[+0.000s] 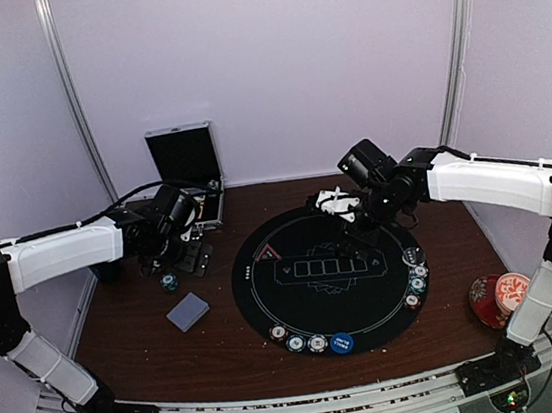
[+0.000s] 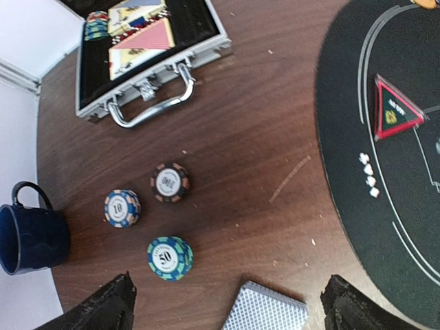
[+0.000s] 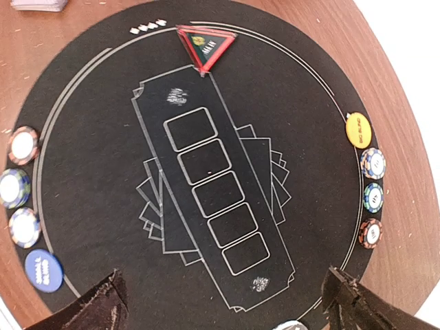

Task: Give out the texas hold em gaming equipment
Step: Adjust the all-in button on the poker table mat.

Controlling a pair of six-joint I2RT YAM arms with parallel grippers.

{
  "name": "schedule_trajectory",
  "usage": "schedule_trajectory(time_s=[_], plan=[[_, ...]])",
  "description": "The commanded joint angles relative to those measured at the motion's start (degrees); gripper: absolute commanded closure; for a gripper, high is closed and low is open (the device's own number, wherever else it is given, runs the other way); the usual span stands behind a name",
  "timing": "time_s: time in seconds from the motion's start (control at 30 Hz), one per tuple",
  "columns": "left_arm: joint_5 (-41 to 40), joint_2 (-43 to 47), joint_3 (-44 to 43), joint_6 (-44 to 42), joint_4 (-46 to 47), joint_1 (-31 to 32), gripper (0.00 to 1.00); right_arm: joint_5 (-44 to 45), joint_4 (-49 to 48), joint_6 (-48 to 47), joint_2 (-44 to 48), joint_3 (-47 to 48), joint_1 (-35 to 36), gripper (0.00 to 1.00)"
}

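A round black poker mat [image 1: 332,290] lies mid-table. A red triangle marker [image 3: 205,42] sits at its far left edge. Three chips [image 3: 25,227] and a blue button disc [image 3: 43,269] line its near rim. An orange button disc [image 3: 358,129] and three chips [image 3: 373,196] line its far rim. Left of the mat lie three chip stacks, teal [image 2: 169,258], blue-orange [image 2: 122,207] and dark [image 2: 170,181], and a grey-blue card deck [image 2: 267,309]. My left gripper [image 2: 230,313] is open and empty above deck and chips. My right gripper [image 3: 223,306] is open and empty over the mat's far part.
An open metal case [image 2: 148,48] with cards and chips stands at the back left. A dark blue mug [image 2: 27,234] stands left of the chips. A red floral cup and saucer [image 1: 499,298] stand at the front right. Walls close in the table.
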State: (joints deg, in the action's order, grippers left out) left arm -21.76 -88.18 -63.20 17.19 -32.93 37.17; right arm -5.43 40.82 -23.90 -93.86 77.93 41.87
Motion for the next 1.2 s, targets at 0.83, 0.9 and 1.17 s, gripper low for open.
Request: schedule_trajectory(time_s=[0.83,0.9,1.17], plan=[[15.04,-4.51,4.77,-13.64,-3.07,-0.41,0.02,6.27,-14.79,7.38,8.57,-10.76,1.03,0.0],[15.23,-5.39,4.94,-13.75,-3.28,-0.37,0.02,5.91,-14.8,7.38,8.57,-10.91,1.02,0.0],[14.7,-4.1,6.26,-13.85,-3.07,-0.44,0.02,5.67,-14.66,7.09,8.65,-10.96,1.03,0.0]])
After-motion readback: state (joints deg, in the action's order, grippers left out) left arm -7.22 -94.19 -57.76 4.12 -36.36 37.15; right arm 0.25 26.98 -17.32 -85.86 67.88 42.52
